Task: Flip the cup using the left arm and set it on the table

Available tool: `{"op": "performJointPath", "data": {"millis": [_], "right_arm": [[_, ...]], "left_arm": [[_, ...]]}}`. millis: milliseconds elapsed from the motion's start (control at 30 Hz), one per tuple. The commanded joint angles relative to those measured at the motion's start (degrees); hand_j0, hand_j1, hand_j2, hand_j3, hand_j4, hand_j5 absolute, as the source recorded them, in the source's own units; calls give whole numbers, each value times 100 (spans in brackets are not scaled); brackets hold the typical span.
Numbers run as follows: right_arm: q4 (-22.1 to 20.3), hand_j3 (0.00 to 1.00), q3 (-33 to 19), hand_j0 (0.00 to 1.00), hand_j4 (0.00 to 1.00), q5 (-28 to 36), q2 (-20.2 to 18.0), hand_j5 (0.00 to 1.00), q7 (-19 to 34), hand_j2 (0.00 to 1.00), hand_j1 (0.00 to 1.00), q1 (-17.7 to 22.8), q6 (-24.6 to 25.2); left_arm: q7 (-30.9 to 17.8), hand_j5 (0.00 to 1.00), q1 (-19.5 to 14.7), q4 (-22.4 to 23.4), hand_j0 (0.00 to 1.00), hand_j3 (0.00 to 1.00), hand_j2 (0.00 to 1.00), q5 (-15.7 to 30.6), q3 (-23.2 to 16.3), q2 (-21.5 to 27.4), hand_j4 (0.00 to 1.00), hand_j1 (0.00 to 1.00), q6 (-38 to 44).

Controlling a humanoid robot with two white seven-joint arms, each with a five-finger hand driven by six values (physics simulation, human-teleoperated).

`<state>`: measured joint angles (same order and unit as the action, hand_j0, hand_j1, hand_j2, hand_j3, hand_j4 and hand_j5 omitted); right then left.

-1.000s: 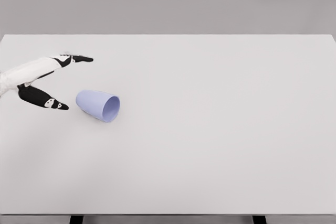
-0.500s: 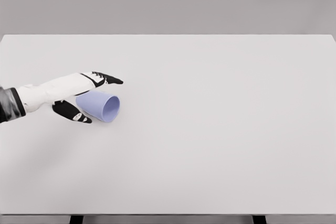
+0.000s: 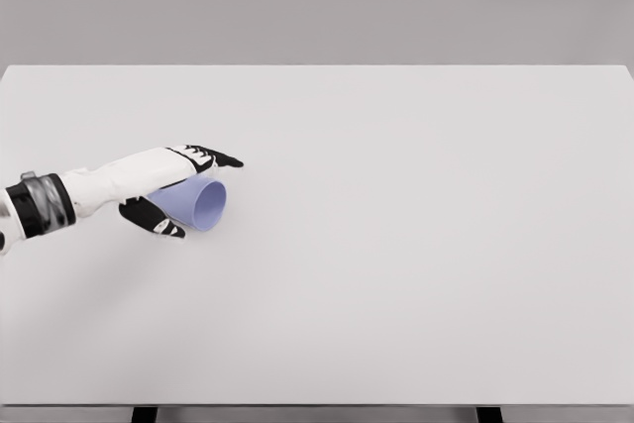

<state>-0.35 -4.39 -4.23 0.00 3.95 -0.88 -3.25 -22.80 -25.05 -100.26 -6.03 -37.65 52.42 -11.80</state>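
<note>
A pale lilac cup lies on its side on the white table, its open mouth facing right and toward me. My left hand reaches in from the left edge and straddles the cup. The black fingers stretch over its far side and the thumb lies along its near side. The fingers are still spread and do not clamp the cup. The hand hides the cup's closed end. The right arm does not show in the head view.
The table's far edge runs across the picture at about a quarter of its height. Two dark table legs show below the near edge.
My left hand has travelled right and toward me, from beside the cup to around it. The cup has kept its place.
</note>
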Motion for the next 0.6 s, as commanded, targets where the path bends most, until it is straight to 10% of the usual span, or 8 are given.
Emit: {"op": "performJointPath", "data": {"millis": [0, 567], "right_arm": [[0, 100, 0, 100, 100, 1, 0, 100, 1, 100, 100, 0, 0], [0, 100, 0, 100, 100, 1, 0, 100, 1, 100, 100, 0, 0]], "left_arm": [[13, 100, 0, 85, 100, 100, 100, -3, -5, -48, 100, 100, 90], [13, 97, -9, 279, 97, 97, 97, -205, -164, -153, 97, 97, 108]]}}
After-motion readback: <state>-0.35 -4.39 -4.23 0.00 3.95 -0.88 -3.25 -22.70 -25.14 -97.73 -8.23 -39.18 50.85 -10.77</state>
